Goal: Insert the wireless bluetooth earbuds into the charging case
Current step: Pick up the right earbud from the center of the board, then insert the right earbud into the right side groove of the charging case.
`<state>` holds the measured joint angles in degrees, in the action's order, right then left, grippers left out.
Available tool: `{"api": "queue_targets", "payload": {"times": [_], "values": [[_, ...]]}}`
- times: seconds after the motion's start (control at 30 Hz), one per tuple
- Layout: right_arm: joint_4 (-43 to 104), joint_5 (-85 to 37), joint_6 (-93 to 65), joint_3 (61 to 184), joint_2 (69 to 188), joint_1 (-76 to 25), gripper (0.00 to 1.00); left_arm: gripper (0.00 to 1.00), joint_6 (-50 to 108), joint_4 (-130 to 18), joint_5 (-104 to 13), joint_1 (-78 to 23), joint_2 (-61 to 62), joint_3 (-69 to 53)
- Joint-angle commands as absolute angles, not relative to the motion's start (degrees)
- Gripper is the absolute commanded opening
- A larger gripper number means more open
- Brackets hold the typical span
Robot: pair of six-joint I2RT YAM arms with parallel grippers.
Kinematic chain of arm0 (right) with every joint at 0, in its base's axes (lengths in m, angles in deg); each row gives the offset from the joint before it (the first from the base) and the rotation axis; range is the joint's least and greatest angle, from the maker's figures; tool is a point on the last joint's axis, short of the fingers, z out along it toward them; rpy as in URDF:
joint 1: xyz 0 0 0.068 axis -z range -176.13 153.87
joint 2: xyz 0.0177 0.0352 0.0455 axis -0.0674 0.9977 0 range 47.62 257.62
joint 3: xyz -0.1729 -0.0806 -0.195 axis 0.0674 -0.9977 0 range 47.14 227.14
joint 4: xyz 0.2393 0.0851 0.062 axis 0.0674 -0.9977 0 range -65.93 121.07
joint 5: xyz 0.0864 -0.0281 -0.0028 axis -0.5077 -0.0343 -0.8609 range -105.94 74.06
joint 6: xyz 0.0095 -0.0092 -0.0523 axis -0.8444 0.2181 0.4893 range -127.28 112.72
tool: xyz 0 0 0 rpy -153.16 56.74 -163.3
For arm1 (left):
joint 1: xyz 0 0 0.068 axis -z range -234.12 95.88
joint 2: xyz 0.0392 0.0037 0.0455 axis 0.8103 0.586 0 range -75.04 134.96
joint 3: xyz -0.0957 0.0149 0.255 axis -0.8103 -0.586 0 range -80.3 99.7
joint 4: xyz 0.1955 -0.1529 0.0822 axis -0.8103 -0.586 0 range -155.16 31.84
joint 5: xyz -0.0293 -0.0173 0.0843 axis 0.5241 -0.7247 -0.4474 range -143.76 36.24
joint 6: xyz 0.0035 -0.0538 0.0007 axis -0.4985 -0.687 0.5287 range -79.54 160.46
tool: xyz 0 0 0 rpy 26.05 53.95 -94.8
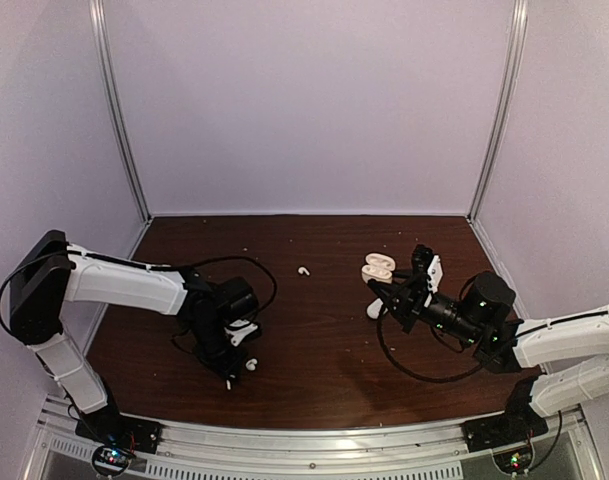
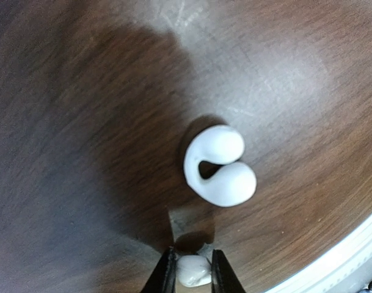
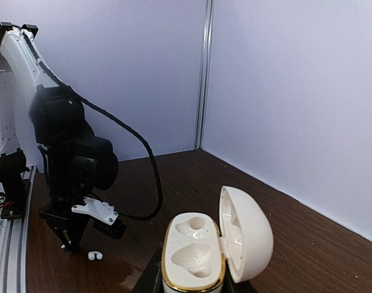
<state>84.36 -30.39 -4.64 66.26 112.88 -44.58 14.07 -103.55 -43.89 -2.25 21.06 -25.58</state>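
My left gripper (image 2: 193, 271) points down at the table, its jaws shut on a small white earbud (image 2: 193, 269). A second earbud (image 2: 220, 174) lies on the wood just beyond the fingertips, also seen as earbud (image 1: 250, 366) and earbud (image 3: 95, 256). A third earbud (image 1: 303, 270) lies alone mid-table. My right gripper (image 3: 195, 288) is shut on the base of the white charging case (image 3: 196, 255). Its lid (image 3: 248, 239) stands open and both gold-rimmed sockets are empty. From above, the case (image 1: 377, 268) sits at the right.
A small white piece (image 1: 374, 310) lies on the table just in front of the held case. The left arm's black cable (image 3: 146, 165) loops above the wood. Lilac walls close in the table at the back and sides, and a metal rail (image 1: 314, 445) runs along the near edge.
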Motion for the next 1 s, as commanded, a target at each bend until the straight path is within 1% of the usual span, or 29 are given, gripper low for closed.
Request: {"api": "queue_targets", "payload": {"times": [0.0,0.17,0.3,0.5,0.6,0.7,0.77,0.87,0.97], "values": [[85.03,-29.56,-4.71,65.86,112.0,-44.25,0.0,0.17,14.54,-102.45,-46.39,-2.65,17.66,-22.85],[86.05,-30.58,-4.9,65.96,112.65,-44.23,0.0,0.16,16.54,-98.94,-52.24,-4.46,11.77,-17.77],[88.38,-32.78,-4.61,66.56,114.89,-44.25,0.0,0.14,21.09,-91.91,-56.35,-4.47,7.28,-12.27],[90.81,-35.3,-3.09,69.64,119.91,-44.3,0.0,0.14,27.09,-78.9,-54.15,-4.11,3.41,-8.71],[92.42,-32.41,-1.71,70.93,122.27,-44.65,0.0,0.13,27.87,-73.83,-53.76,-2.68,2.95,-8.23],[93.38,-26.97,2.38,72.75,124.58,-46.37,0.0,0.13,27.47,-68.8,-53.76,-1.41,2.66,-8.98],[93.98,-24.42,4.18,74.11,126.35,-47.42,0.0,0.12,27.44,-65.29,-51.85,-0.74,2.7,-9.88],[95.46,-24.3,4.81,75.88,128.71,-48.2,0.0,0.13,28.2,-60.4,-50.99,0.77,3.02,-11.42],[95.46,-25.85,4.38,77.43,130.23,-48.5,0.0,0.12,29.41,-58.61,-49.71,2.1,3.96,-11.69]]}}
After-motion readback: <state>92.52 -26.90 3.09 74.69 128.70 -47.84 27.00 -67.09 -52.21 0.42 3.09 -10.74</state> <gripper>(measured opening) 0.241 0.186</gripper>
